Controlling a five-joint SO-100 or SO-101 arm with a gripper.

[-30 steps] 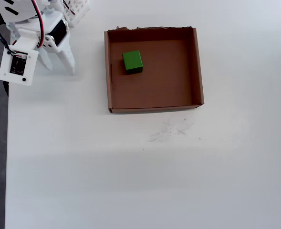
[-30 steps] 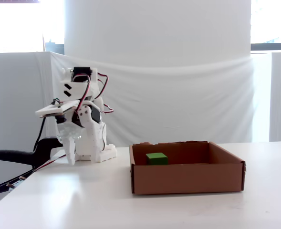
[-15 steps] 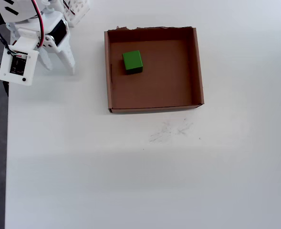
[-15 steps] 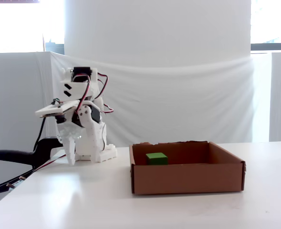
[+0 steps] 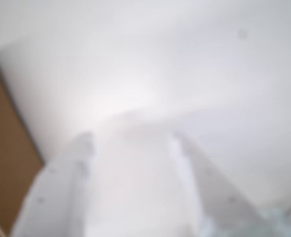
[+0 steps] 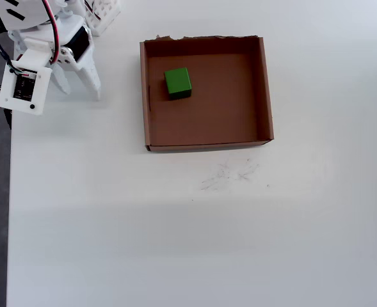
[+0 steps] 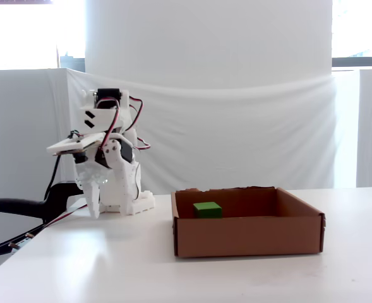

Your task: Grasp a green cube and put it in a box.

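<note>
The green cube (image 6: 177, 84) was seen lying inside the box (image 6: 265, 89), on the brown floor, in the overhead view; it was placed near the left wall and toward the top wall, but no wall was touched by it; the top wall was marked by a ragged, torn edge. In the fixed view the green cube (image 7: 208, 209) was seen low behind the front wall of the box (image 7: 249, 237), toward the left side. The box was set flat on the white bench (image 6: 175, 230); some faint grey scratch marks (image 6: 230, 176) were seen on the bench just below the box in the overhead view. The white arm (image 6: 44, 48) was folded up at the top left corner of the overhead view, well apart from the box; red and black wires (image 7: 119, 123) were looped over it. The jaws (image 6: 80, 86) were pointed down at the bench and were parted, with nothing held between them; in the wrist view the jaws (image 5: 130, 148) were blurred, two pale fingers (image 5: 61, 187) were seen with bare white bench between them, and a strip of brown was seen at the left edge.
</note>
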